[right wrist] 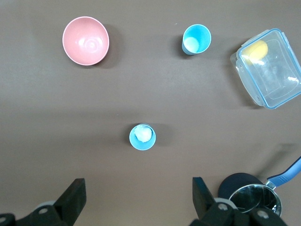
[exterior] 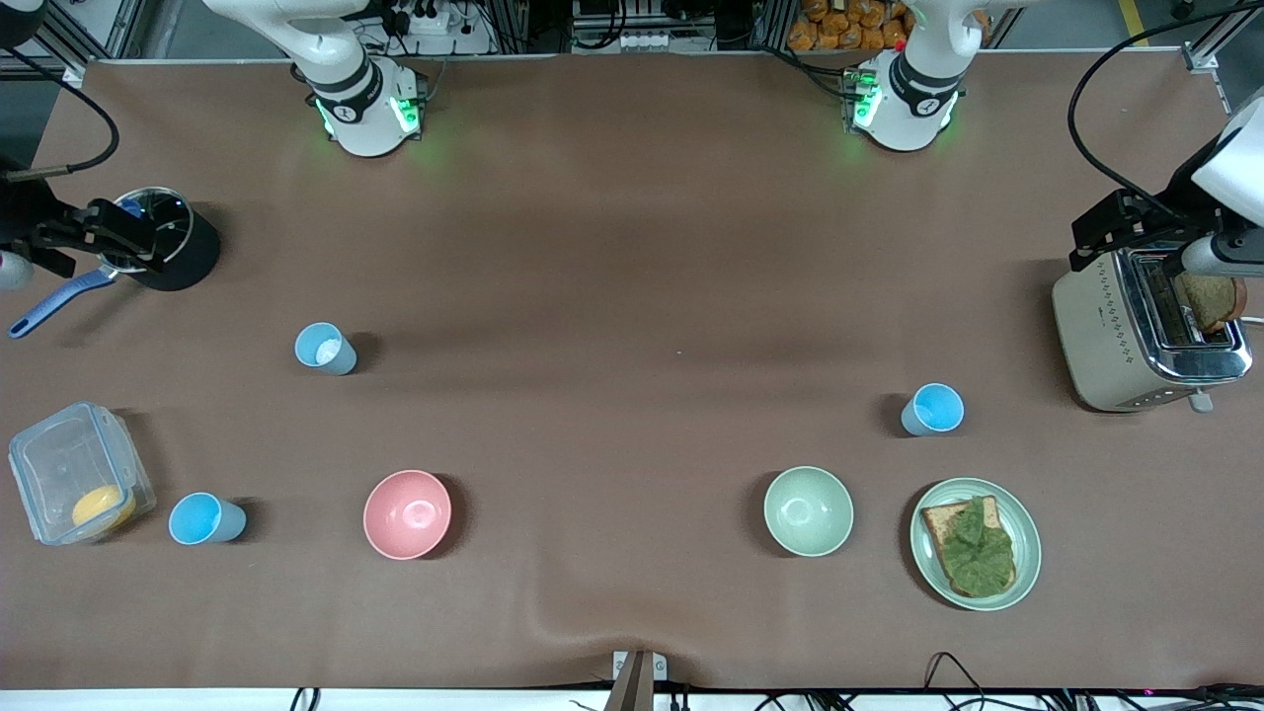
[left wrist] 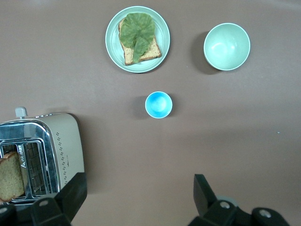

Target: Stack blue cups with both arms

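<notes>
While scanning the table, saw left gripper (exterior: 1126,232) over the toaster (exterior: 1116,336) and right gripper (exterior: 109,232) over the black pot (exterior: 183,262), fingers apart on both. Found first blue cup (exterior: 325,348) at eleven o'clock of the pink bowl (exterior: 407,513), second blue cup (exterior: 205,518) at its nine o'clock, third blue cup (exterior: 932,409) at one o'clock of the green bowl (exterior: 808,511).

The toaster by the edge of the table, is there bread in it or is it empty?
Bread is in it: the toaster has a brown slice standing up out of one slot. The other slot looks empty.
</notes>
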Available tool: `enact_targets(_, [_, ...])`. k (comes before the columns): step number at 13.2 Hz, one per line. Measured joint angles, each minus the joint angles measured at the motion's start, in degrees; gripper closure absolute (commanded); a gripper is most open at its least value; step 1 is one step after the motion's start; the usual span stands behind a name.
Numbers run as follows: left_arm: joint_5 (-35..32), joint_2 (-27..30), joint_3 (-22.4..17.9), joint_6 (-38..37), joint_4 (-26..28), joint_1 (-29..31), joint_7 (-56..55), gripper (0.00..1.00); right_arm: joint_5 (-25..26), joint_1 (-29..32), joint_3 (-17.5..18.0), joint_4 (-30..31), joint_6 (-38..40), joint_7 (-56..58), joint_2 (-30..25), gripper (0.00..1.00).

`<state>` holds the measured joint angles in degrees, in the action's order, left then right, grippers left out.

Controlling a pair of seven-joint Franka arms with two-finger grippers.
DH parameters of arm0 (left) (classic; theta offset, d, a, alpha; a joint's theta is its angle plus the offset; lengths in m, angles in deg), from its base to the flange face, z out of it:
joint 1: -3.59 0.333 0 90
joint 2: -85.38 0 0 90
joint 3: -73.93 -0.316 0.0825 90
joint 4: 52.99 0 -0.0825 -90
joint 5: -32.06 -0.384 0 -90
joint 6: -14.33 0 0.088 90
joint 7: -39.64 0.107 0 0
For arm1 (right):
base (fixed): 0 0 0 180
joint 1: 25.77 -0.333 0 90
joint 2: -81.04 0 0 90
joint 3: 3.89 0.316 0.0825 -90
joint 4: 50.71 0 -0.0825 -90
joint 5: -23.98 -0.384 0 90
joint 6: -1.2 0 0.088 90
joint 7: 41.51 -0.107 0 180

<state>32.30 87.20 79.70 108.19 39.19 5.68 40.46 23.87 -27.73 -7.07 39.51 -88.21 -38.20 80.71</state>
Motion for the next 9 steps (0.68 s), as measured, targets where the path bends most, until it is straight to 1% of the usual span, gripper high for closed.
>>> enact_targets(6, [0.0,-0.32,-0.19,-0.28,0.02,0.14,0.0,0.0,0.01,0.0,-0.04,0.05,0.0,0.0,0.0,0.0])
enact_targets(9, [0.0,-2.57,-0.21,-0.36,0.39,0.2,0.0,0.0,0.02,0.0,-0.05,0.1,0.01,0.0,0.0,0.0])
